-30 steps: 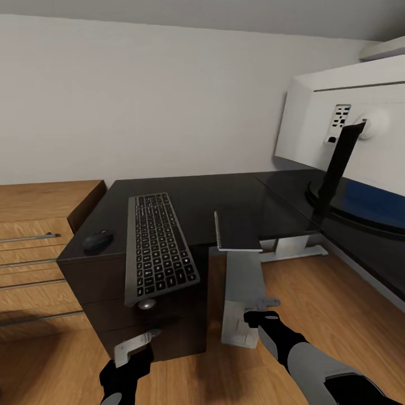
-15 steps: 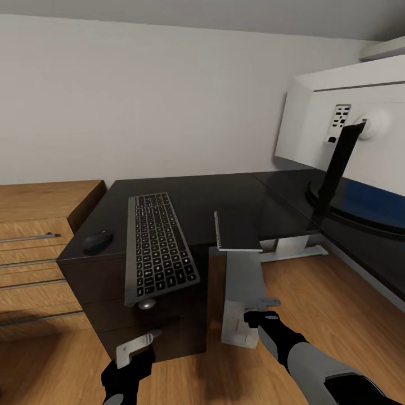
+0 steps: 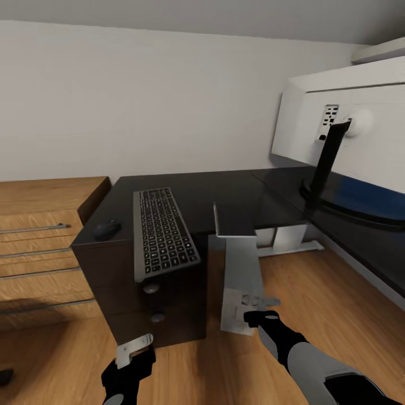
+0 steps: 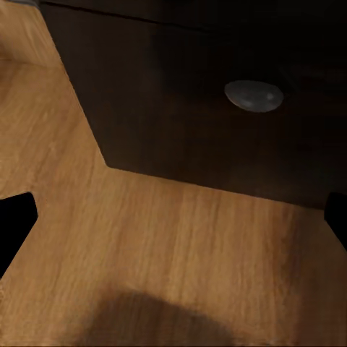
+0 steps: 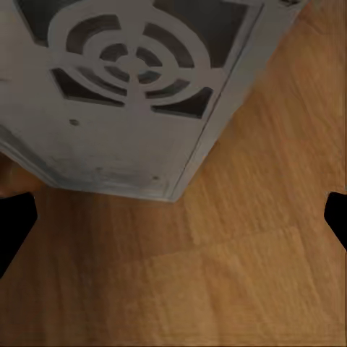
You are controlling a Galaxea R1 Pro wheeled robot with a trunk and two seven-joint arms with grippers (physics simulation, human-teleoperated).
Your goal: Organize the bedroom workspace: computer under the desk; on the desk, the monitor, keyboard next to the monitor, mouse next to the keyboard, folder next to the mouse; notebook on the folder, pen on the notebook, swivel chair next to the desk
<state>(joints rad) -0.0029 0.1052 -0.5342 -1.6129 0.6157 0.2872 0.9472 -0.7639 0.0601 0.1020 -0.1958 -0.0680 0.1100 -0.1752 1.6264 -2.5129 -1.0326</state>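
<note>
Done: keyboard, mouse, notebook and monitor lie on the desk, ahead of both claws. Computer stands just ahead of the right claw. Left claw: both wide, empty. Remaining: folder, pen, chair.

Even, soft light with no visible source fills the room; the wall reads bright and flat. The glossy desk top mirrors pale sheen and a blue reflection under the monitor. Faint shadows lie on the floor. Wrist views are softly blurred; wide-angle stretch bends the head view's edges
</note>
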